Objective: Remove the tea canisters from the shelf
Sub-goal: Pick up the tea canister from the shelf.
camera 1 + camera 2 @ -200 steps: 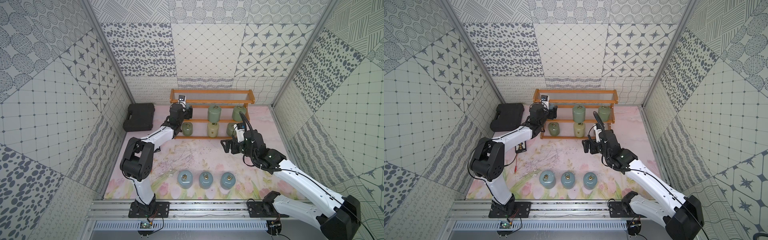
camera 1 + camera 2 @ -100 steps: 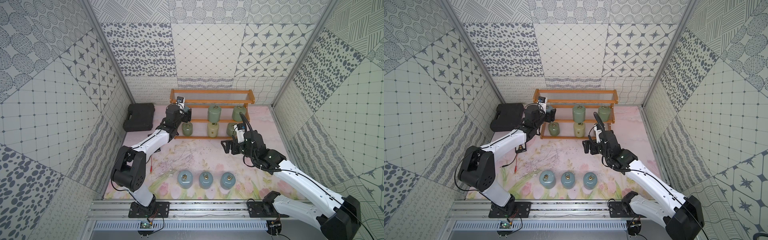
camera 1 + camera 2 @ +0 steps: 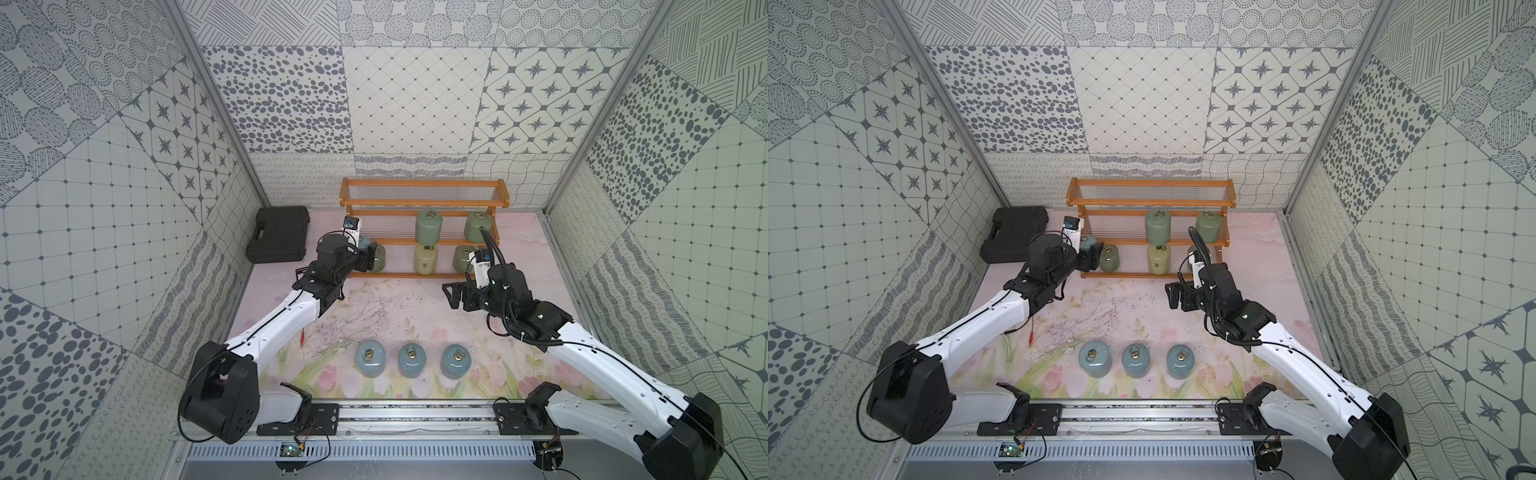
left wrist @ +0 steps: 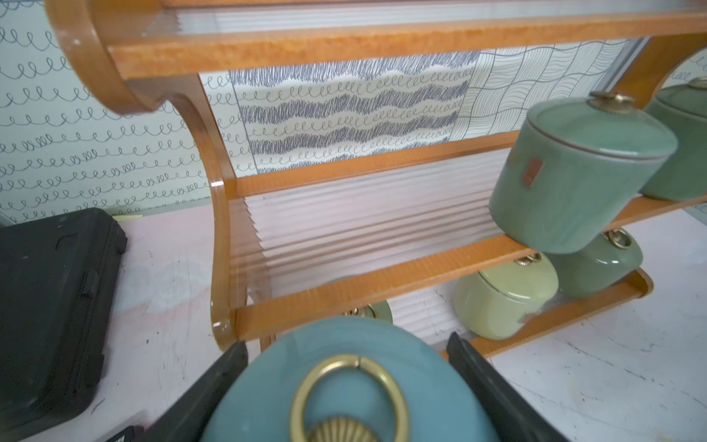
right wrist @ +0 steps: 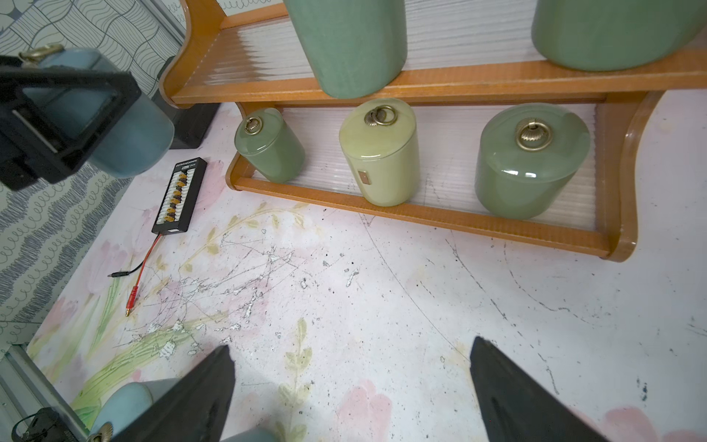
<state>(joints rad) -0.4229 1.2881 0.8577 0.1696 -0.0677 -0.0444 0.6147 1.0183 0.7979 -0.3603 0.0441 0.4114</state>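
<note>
We see left gripper pinching a blue canister beside the shelf; right gripper jaws spread, empty.

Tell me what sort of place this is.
Likely a robot test cell, not a home: patterned wall panels box in a floral mat, and two robot arms stand on a metal rail facing a wooden shelf.

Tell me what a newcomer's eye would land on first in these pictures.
Probably the orange-brown shelf at the back, with five green and cream canisters on its lower tiers. Next, the left gripper clamped on a light blue canister off the shelf's left end, the right gripper open over the mat. Three blue canisters line the front.
</note>
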